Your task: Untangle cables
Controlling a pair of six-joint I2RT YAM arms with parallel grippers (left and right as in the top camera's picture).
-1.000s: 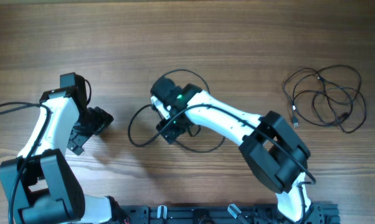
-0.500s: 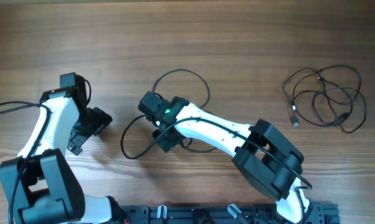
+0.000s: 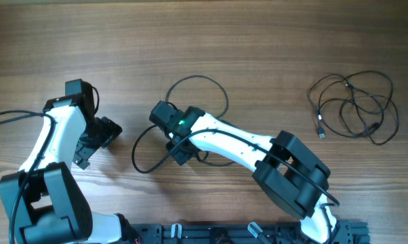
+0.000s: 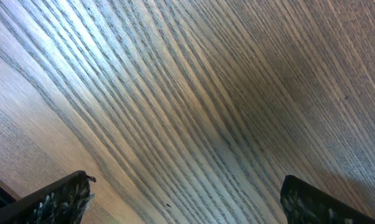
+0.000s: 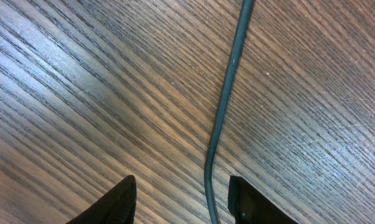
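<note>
A thin black cable [image 3: 198, 79] loops on the wooden table at the centre, with a loop of my right arm's own wire to the left [image 3: 135, 157]. My right gripper [image 3: 178, 152] hangs over it. In the right wrist view the gripper [image 5: 181, 202] is open. The cable [image 5: 228, 87] runs down between its fingertips, closer to the right finger [image 5: 253, 202], and is not pinched. A separate tangle of thin black cables [image 3: 353, 105] with a small plug end [image 3: 320, 131] lies at the far right. My left gripper [image 3: 86, 153] is open over bare wood, and the left wrist view [image 4: 184, 205] shows no cable.
The table is wood-grained all over. My right arm [image 3: 258, 146] stretches across the centre from the front right. A thicker black arm wire [image 3: 11, 116] trails off the left edge. A dark rail [image 3: 245, 234] runs along the front edge.
My right gripper moved left about a second ago, and the right arm's own wire loop shifted left and forward with it. In the last half second it has held still. The left arm has not moved.
</note>
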